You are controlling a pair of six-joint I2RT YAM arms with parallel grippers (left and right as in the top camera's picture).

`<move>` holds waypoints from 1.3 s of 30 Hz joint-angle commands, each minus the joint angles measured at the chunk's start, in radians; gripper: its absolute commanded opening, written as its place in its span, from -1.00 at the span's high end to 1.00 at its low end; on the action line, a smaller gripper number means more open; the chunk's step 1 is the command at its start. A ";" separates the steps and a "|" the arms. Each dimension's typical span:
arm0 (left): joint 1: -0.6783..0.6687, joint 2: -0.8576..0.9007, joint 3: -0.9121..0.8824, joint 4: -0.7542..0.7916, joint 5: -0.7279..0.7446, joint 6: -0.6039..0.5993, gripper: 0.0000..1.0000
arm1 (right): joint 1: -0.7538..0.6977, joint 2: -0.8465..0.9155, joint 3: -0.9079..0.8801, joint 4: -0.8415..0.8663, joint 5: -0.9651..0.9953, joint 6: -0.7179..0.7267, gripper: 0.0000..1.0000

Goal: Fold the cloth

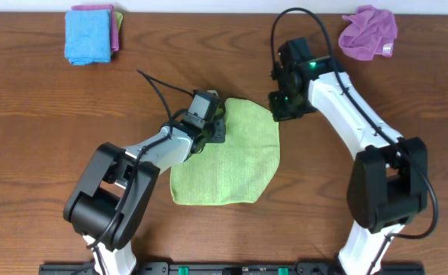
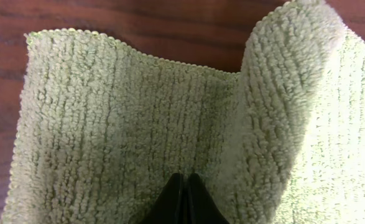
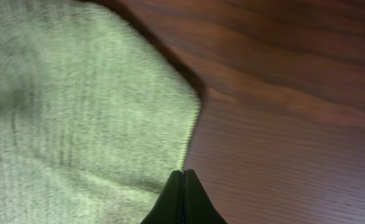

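Two closed pincers, right gripper raised above the table, left gripper (image 2: 183,186) seemingly on green cloth (image 1: 231,160), long axis near-to-far.

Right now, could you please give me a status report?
Left pincer shut on green cloth, far edge. Right pincer shut, raised near its far corner. Cloth mostly flat, one raised ripple. Blue cloth, purple cloth well clear.

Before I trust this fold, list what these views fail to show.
Left wrist: left gripper reads shut, base cut by the bottom edge; whether green cloth sits between the fingers is hidden.
Right wrist: right gripper likewise shut, base cut off, raised near the cloth's hem.
Overhead: each gripper's fingertips, covered by its own body.
Overhead: cloths under the blue cloth, mostly covered.
Overhead: purple cloth label, too small to read.
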 commanded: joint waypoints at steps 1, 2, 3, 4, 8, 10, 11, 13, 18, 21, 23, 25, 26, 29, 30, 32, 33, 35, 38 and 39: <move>-0.037 0.051 -0.045 -0.053 0.027 -0.040 0.88 | -0.048 0.003 -0.009 -0.008 -0.004 0.011 0.97; -0.047 0.051 -0.045 -0.055 0.027 -0.045 0.88 | -0.062 0.003 -0.009 -0.011 -0.004 0.012 0.97; -0.058 0.051 -0.045 -0.057 0.026 -0.052 0.88 | -0.076 0.003 -0.009 -0.015 -0.006 0.011 0.97; -0.073 0.051 -0.046 -0.058 0.026 -0.059 0.88 | -0.096 0.000 -0.009 -0.024 -0.019 -0.001 0.97; -0.115 0.051 -0.050 -0.057 -0.036 -0.062 0.88 | -0.127 -0.002 -0.011 -0.064 -0.159 -0.095 0.97; -0.117 0.051 -0.050 -0.055 -0.038 -0.066 0.88 | -0.114 -0.002 -0.020 -0.065 -0.246 -0.130 0.97; -0.117 0.051 -0.050 -0.056 -0.038 -0.066 0.88 | -0.104 -0.002 -0.022 -0.076 -0.268 -0.138 0.97; -0.116 0.051 -0.050 -0.055 -0.039 -0.066 0.88 | -0.086 -0.003 -0.023 -0.114 -0.283 -0.138 0.97; -0.116 0.051 -0.050 -0.052 -0.052 -0.066 0.88 | -0.061 -0.153 -0.023 -0.158 -0.235 -0.133 0.97; -0.116 0.051 -0.050 -0.039 -0.052 -0.066 0.88 | -0.052 -0.324 -0.068 -0.156 -0.182 -0.104 0.96; -0.116 0.051 -0.050 -0.027 -0.053 -0.069 0.88 | -0.038 -0.456 -0.187 -0.112 -0.157 -0.099 0.96; -0.116 0.051 -0.050 -0.017 -0.053 -0.072 0.88 | -0.027 -0.577 -0.343 -0.037 -0.129 -0.069 0.96; -0.116 0.051 -0.050 -0.013 -0.053 -0.072 0.88 | -0.027 -0.631 -0.426 0.009 -0.133 -0.039 0.97; -0.116 0.051 -0.050 -0.006 -0.053 -0.073 0.88 | -0.027 -0.715 -0.586 0.102 -0.161 0.016 0.97; -0.116 0.051 -0.050 -0.004 -0.053 -0.073 0.88 | -0.027 -0.733 -0.652 0.145 -0.185 0.038 0.97; -0.116 0.051 -0.050 -0.003 -0.053 -0.078 0.88 | -0.027 -0.733 -0.738 0.206 -0.215 0.053 0.97; -0.116 0.051 -0.050 -0.003 -0.053 -0.081 0.89 | -0.027 -0.728 -0.777 0.238 -0.214 0.068 0.97; -0.116 0.051 -0.050 -0.003 -0.053 -0.084 0.88 | -0.025 -0.723 -0.832 0.302 -0.229 0.081 0.97; -0.116 0.051 -0.050 -0.003 -0.053 -0.084 0.88 | -0.014 -0.713 -0.884 0.404 -0.249 0.095 0.97; -0.116 0.051 -0.050 -0.003 -0.053 -0.084 0.88 | -0.007 -0.709 -0.892 0.434 -0.256 0.094 0.97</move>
